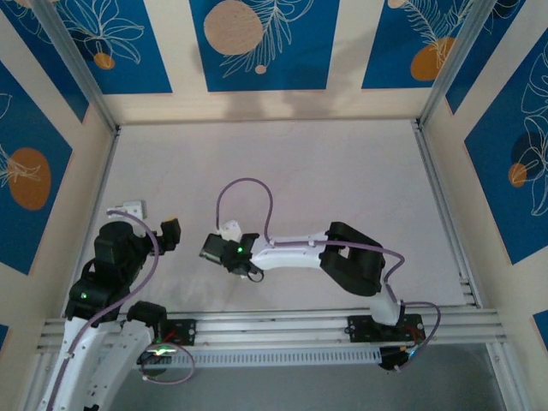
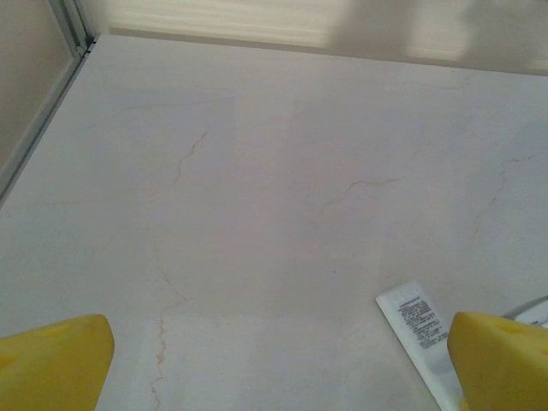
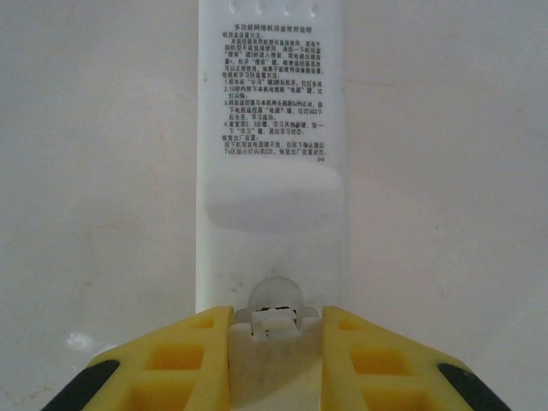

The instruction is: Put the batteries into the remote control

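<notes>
Right jaws: fingers [image 3: 171, 360] stand a narrow gap apart at the remote's near end; whether they grip it I cannot tell.
Left jaws: spread wide with nothing between them, fingers [image 2: 51, 360] above the bare table [image 2: 257, 188].
Remote [image 3: 272, 128]: white back up with printed text showing. It runs straight away from the right arm's fingers, left of the table's middle.
White piece [image 1: 130, 208]: small, on the left arm's wrist near the left rail, well apart from the remote.
</notes>
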`<control>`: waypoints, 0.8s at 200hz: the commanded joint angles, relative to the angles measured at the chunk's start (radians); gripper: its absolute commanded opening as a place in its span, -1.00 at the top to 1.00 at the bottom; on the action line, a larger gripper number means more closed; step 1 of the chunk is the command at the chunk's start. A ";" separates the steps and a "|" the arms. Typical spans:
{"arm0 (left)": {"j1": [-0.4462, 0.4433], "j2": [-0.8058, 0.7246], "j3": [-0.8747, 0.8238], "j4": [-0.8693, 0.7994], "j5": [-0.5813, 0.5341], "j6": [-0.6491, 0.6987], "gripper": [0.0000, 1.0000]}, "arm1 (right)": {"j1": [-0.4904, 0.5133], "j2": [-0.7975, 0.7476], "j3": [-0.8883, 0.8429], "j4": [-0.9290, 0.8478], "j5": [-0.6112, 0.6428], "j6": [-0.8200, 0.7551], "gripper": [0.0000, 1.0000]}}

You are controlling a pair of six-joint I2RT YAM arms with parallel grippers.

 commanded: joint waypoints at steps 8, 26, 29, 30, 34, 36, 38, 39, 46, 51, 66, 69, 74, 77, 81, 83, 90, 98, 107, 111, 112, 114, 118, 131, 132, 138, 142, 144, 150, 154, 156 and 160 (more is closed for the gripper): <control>0.015 -0.012 0.012 0.005 0.009 0.019 -1.00 | 0.009 0.032 0.019 -0.062 0.029 0.031 0.52; 0.015 -0.012 0.012 0.006 0.009 0.020 -1.00 | 0.007 0.039 0.022 -0.060 0.017 0.030 0.52; 0.015 -0.012 0.012 0.005 0.009 0.020 -0.99 | 0.007 0.040 0.022 -0.057 0.012 0.028 0.52; 0.015 -0.012 0.012 0.005 0.008 0.020 -1.00 | 0.007 0.040 0.022 -0.056 0.012 0.027 0.52; 0.015 -0.012 0.012 0.004 0.008 0.020 -0.99 | 0.007 0.039 0.020 -0.050 0.003 0.024 0.51; 0.015 -0.012 0.012 0.004 0.008 0.020 -0.99 | 0.007 0.039 0.019 -0.047 -0.002 0.023 0.52; 0.015 -0.012 0.012 0.005 0.008 0.020 -0.99 | 0.007 0.038 0.018 -0.044 -0.005 0.022 0.51; 0.015 -0.012 0.012 0.005 0.008 0.020 -0.99 | 0.008 0.038 0.017 -0.043 -0.006 0.021 0.51; 0.014 -0.012 0.012 0.004 0.008 0.020 -0.99 | 0.005 0.036 0.017 -0.040 -0.022 0.024 0.52; 0.014 -0.012 0.012 0.004 0.008 0.019 -0.99 | 0.002 0.036 0.016 -0.040 -0.033 0.027 0.51; 0.014 -0.012 0.012 0.005 0.006 0.020 -1.00 | -0.002 0.038 0.011 -0.041 -0.049 0.041 0.51; 0.015 -0.012 0.012 0.004 0.007 0.020 -1.00 | -0.002 0.039 0.010 -0.042 -0.051 0.043 0.52; 0.015 -0.012 0.011 0.004 0.006 0.020 -1.00 | -0.002 0.041 0.009 -0.043 -0.053 0.045 0.52; 0.015 -0.013 0.012 0.005 0.006 0.020 -0.99 | -0.001 0.042 0.008 -0.044 -0.053 0.046 0.52; 0.015 -0.013 0.012 0.005 0.007 0.020 -0.99 | -0.001 0.044 0.008 -0.047 -0.055 0.047 0.51; 0.015 -0.013 0.012 0.005 0.006 0.020 -0.99 | -0.001 0.045 0.009 -0.047 -0.056 0.047 0.51; 0.015 -0.013 0.011 0.007 0.006 0.021 -1.00 | 0.001 0.049 0.010 -0.052 -0.056 0.047 0.51; 0.014 -0.013 0.012 0.006 0.006 0.020 -1.00 | 0.003 0.056 0.016 -0.063 -0.057 0.050 0.51; 0.015 -0.012 0.012 0.006 0.007 0.020 -0.99 | 0.002 0.064 0.022 -0.076 -0.058 0.056 0.51; 0.015 -0.013 0.012 0.006 0.007 0.020 -0.99 | 0.002 0.065 0.022 -0.078 -0.060 0.056 0.51; 0.014 -0.013 0.012 0.006 0.006 0.020 -0.99 | 0.003 0.065 0.023 -0.078 -0.061 0.056 0.51; 0.014 -0.013 0.012 0.006 0.006 0.020 -1.00 | 0.004 0.066 0.023 -0.080 -0.061 0.056 0.51; 0.014 -0.013 0.012 0.006 0.006 0.020 -0.99 | 0.003 0.069 0.025 -0.081 -0.061 0.056 0.51; 0.015 -0.015 0.012 0.005 0.006 0.020 -1.00 | 0.002 0.076 0.033 -0.087 -0.066 0.055 0.51; 0.015 -0.015 0.012 0.005 0.007 0.020 -1.00 | 0.003 0.077 0.035 -0.088 -0.066 0.054 0.50; 0.014 -0.014 0.012 0.004 0.006 0.020 -0.99 | 0.003 0.083 0.043 -0.098 -0.064 0.054 0.50; 0.015 -0.014 0.012 0.005 0.006 0.020 -1.00 | 0.003 0.088 0.049 -0.108 -0.059 0.056 0.50; 0.015 -0.015 0.012 0.005 0.006 0.020 -1.00 | 0.005 0.089 0.051 -0.111 -0.056 0.059 0.50; 0.015 -0.015 0.012 0.006 0.007 0.020 -1.00 | 0.005 0.094 0.059 -0.125 -0.050 0.065 0.50; 0.015 -0.015 0.012 0.006 0.006 0.020 -0.99 | 0.006 0.097 0.063 -0.131 -0.047 0.069 0.50; 0.014 -0.015 0.012 0.006 0.006 0.020 -0.99 | 0.005 0.098 0.065 -0.135 -0.045 0.070 0.50; 0.014 -0.015 0.012 0.006 0.007 0.020 -0.99 | 0.008 0.100 0.068 -0.143 -0.042 0.075 0.50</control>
